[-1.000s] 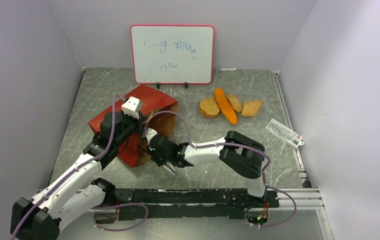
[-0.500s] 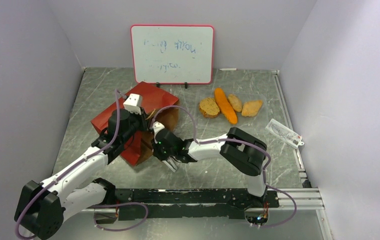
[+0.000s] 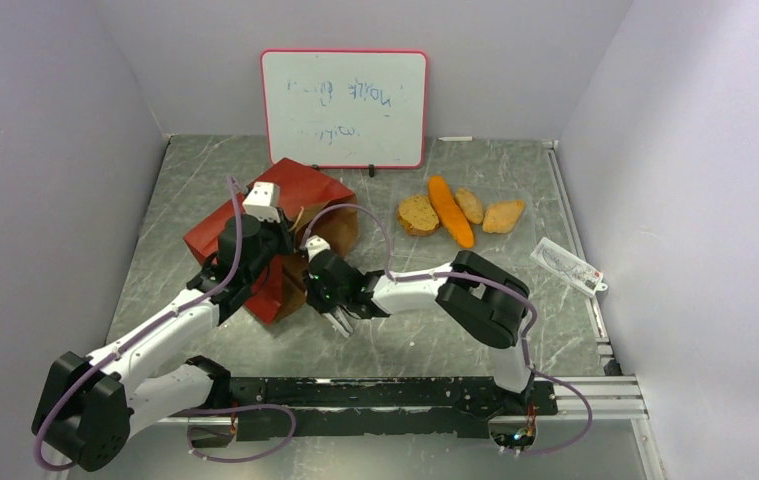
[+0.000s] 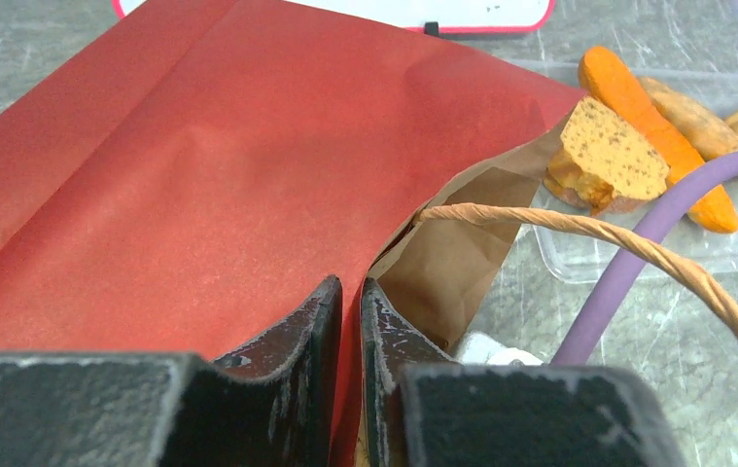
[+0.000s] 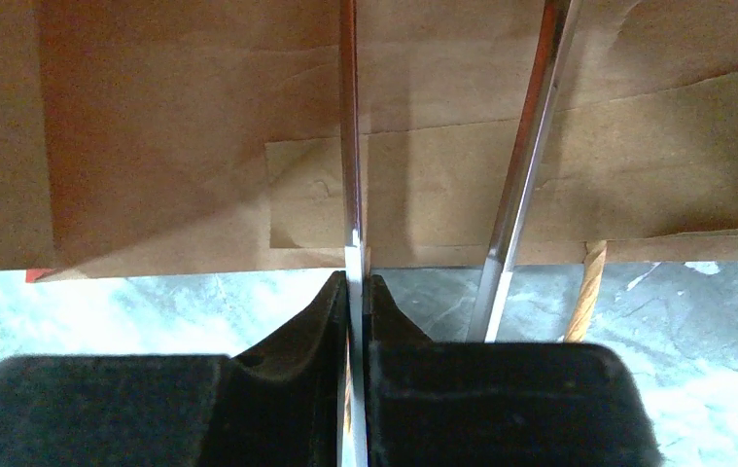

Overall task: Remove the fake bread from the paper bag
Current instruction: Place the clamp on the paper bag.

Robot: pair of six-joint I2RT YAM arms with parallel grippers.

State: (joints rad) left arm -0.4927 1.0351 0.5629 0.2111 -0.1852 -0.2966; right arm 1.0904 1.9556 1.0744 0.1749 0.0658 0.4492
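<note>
Ur L pincer (image 4: 348, 292) clamps paper bag (image 4: 199, 175) rim. Bag red outside, brown inside; long axis runs ahead-left, mouth opens right. Fake bread (image 4: 608, 156) ahead-right. R pincer (image 5: 357, 282) closed, can't tell on what.

We see faint blue and green handwriting in two lines on the whiteboard (image 3: 344, 108) standing at the back, but we cannot make out a single word of it. The small white packet (image 3: 567, 265) lying far to the right carries dark and red print, too small for us to read.
</note>
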